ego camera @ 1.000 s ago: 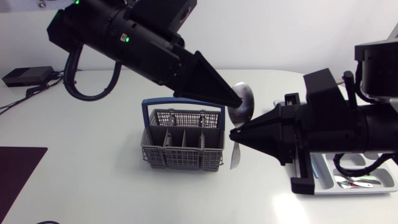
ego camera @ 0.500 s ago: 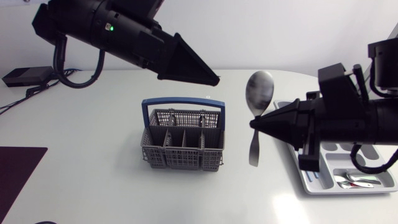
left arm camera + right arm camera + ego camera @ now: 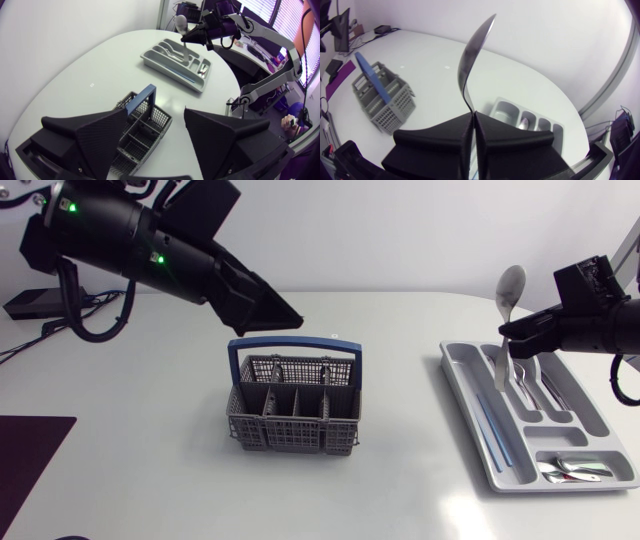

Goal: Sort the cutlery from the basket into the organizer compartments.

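Note:
My right gripper (image 3: 506, 337) is shut on the handle of a silver spoon (image 3: 510, 288), held upright with its bowl up, above the far end of the grey organizer (image 3: 468, 415). In the right wrist view the spoon (image 3: 470, 65) rises from between the closed fingertips (image 3: 472, 117), with the organizer (image 3: 530, 117) beneath. My left gripper (image 3: 287, 317) hangs open and holds nothing, above and behind the grey basket with a blue handle (image 3: 295, 405). In the left wrist view the basket (image 3: 142, 125) lies below the spread fingers (image 3: 155, 132). No cutlery shows above the basket's rim.
The organizer's compartments hold several pieces: spoons in the near cross slot (image 3: 575, 470), cutlery in the long slots (image 3: 535, 385) and a blue-handled piece (image 3: 495, 435). A black box with cables (image 3: 40, 302) sits at the far left. A dark mat (image 3: 30, 450) lies at the left front edge.
My left gripper let go of the spoon, opened and drew back to the left. My right gripper carried the spoon rightward from beside the basket to above the organizer.

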`<state>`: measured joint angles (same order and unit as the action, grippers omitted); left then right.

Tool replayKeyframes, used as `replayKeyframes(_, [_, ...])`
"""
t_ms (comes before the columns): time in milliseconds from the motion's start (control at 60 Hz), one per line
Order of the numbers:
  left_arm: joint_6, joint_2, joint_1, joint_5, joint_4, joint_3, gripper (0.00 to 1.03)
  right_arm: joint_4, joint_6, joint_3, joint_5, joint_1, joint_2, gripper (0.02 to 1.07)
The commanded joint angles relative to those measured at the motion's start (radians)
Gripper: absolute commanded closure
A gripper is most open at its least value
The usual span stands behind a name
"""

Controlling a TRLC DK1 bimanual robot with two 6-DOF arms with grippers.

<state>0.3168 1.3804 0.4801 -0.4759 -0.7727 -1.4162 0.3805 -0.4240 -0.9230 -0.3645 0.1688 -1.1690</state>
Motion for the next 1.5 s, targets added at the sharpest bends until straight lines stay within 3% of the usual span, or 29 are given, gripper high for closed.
replayKeyframes(0, [0.027, -0.029, -0.012, 0.025, 0.015, 0.046, 0.22, -0.040, -0.015, -0.031, 0.041, 0.044, -0.080, 1.01])
replayKeyframes(167, [0.041, -0.064, -0.041, 0.083, 0.053, 0.111, 0.20, -0.081, 0.008, -0.074, 0.108, 0.110, -0.228, 1.01])
replayKeyframes(633, [0.096, -0.121, -0.149, 0.092, 0.079, 0.214, 0.18, -0.170, 0.073, -0.203, 0.308, 0.147, -0.572, 1.01])
replayKeyframes(1200, [0.097, -0.127, -0.140, 0.092, 0.081, 0.229, 0.18, -0.163, 0.136, -0.277, 0.444, 0.077, -0.788, 1.01])
replayKeyframes(1483, [0.099, -0.152, -0.150, 0.092, 0.078, 0.246, 0.18, -0.164, 0.152, -0.312, 0.470, 0.061, -0.853, 0.83])
